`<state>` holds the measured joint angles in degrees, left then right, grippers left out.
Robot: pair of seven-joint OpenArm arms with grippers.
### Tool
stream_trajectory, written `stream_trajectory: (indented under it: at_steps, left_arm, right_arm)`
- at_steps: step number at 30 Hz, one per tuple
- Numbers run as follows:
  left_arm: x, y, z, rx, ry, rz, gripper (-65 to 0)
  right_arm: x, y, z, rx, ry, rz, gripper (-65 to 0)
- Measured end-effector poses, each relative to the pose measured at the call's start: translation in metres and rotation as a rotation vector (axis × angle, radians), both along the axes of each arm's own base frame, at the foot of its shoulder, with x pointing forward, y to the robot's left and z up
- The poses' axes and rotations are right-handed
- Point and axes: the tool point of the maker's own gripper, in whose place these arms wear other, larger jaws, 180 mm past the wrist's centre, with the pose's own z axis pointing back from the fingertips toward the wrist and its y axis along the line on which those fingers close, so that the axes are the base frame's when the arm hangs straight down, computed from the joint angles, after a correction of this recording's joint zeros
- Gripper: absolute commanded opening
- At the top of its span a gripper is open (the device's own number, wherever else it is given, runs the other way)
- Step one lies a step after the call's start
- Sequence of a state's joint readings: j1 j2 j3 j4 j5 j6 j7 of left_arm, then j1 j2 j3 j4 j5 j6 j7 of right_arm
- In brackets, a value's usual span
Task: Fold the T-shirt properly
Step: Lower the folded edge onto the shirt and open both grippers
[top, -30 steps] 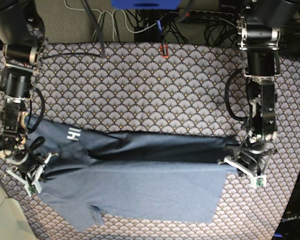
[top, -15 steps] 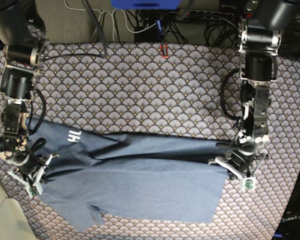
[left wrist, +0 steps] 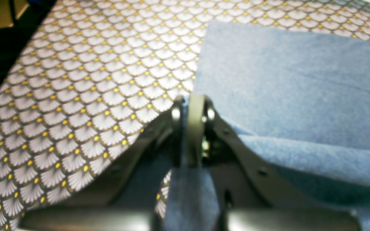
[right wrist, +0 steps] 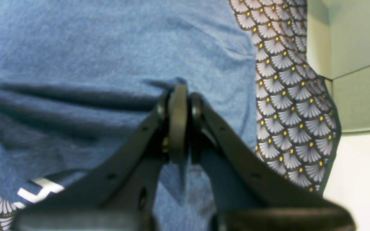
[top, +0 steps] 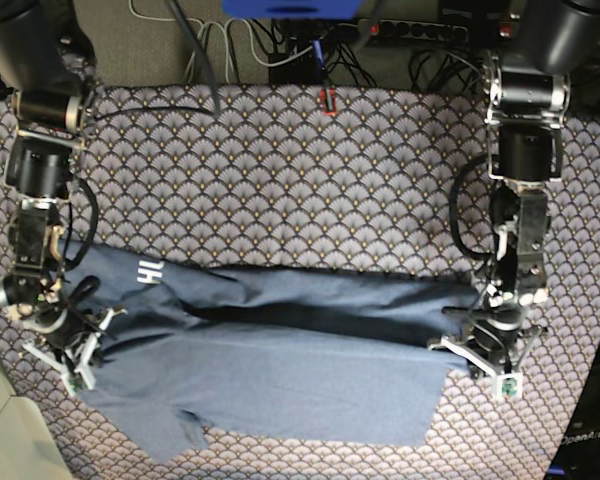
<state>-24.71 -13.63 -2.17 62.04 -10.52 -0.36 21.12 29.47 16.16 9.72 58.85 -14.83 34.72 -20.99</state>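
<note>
T-shirt: slate-blue, heathered, one item. Lies spread lengthwise along the near half of the surface, reaching from close to one side edge almost to the other. Upper long edge is doubled over the body, leaving a darker fold band across the middle. A short sleeve juts toward the near edge by the near corner on the right arm's side. White block lettering shows on the far part of the cloth at that same end; only a few strokes are readable.

Right tool: sits at the lettered end of the T-shirt, on top of the cloth. Fingers pressed together with a pinch of blue fabric between them, clenched on the T-shirt. Wrinkles run away from the pinch. In the base view it appears at.

Left tool: sits at the opposite end, at the hem corner where cloth meets bare surface. Fingers closed tight on the T-shirt edge; a strip of fabric hangs through behind the tips. Base view location.

Surface: covered in a grey fan-scale pattern with yellow dots.

Cables: bundled beyond the far edge.
</note>
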Motion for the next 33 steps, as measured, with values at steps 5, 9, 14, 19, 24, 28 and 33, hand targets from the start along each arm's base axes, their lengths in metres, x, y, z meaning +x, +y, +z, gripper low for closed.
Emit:
stream_trajectory:
  at_steps: [5, 9, 14, 19, 24, 28, 33]
  left_arm:
    - [0.003, -0.001, 0.003, -0.002, 0.0, -0.001, -64.5]
    - [0.006, 0.0, 0.007, -0.001, -0.008, 0.0, -64.5]
    - [0.006, 0.0, 0.008, -0.001, -0.011, 0.0, -64.4]
    - [0.006, 0.0, 0.008, -0.001, -0.011, 0.0, -55.1]
    - [0.006, 0.001, 0.008, 0.0, -0.012, 0.003, -43.1]
    - [0.006, 0.001, 0.008, 0.0, -0.011, 0.003, -42.7]
    - [0.004, 0.0, 0.006, 0.0, -0.008, 0.001, -42.7]
  right_arm:
    - [0.002, 0.011, -0.002, -0.005, 0.0, 0.017, -65.0]
    - [0.012, -0.007, 0.009, -0.013, -0.042, -0.075, -65.0]
    - [0.015, -0.009, -0.001, 0.008, -0.007, -0.085, -65.0]
    - [0.014, -0.009, -0.005, 0.009, 0.007, -0.089, -65.0]
    - [0.013, -0.009, -0.006, 0.008, 0.01, -0.089, -57.8]
    - [0.012, -0.011, -0.007, -0.015, 0.017, -0.088, -45.1]
    - [0.011, -0.012, -0.008, -0.019, 0.02, -0.089, -33.5]
